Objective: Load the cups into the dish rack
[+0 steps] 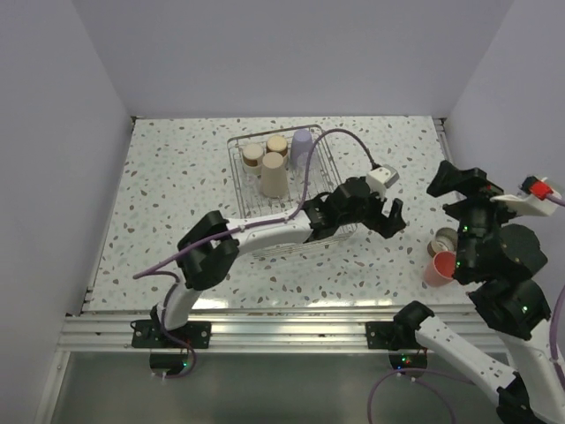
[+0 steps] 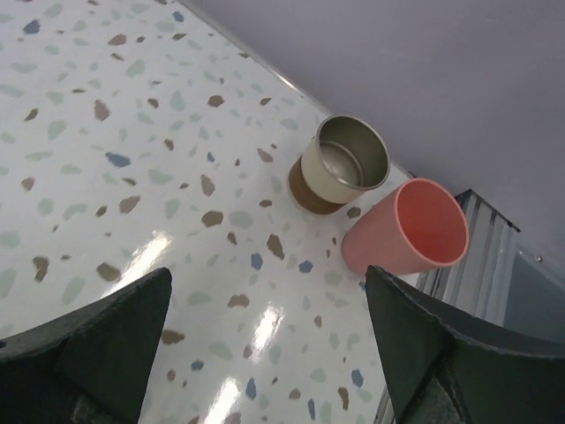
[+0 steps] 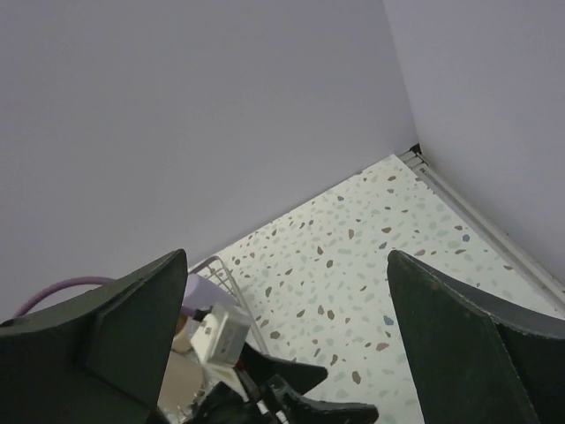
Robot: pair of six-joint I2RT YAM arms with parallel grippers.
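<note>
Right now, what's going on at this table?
Four cups already sit in the dish rack. The left tool, open and empty, points at a steel cup and a salmon-pink cup standing side by side on the table, not yet loaded. The right tool is also open and empty, raised above the table.

High rear camera overlooks the table (image 1: 177,194); wrist cameras angle across it.

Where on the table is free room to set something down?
Free: the table left of the dish rack, and the strip between rack and right wall, behind the steel cup. Crowded: the rack's far end with four cups; the right edge, where steel cup and pink cup stand.
</note>
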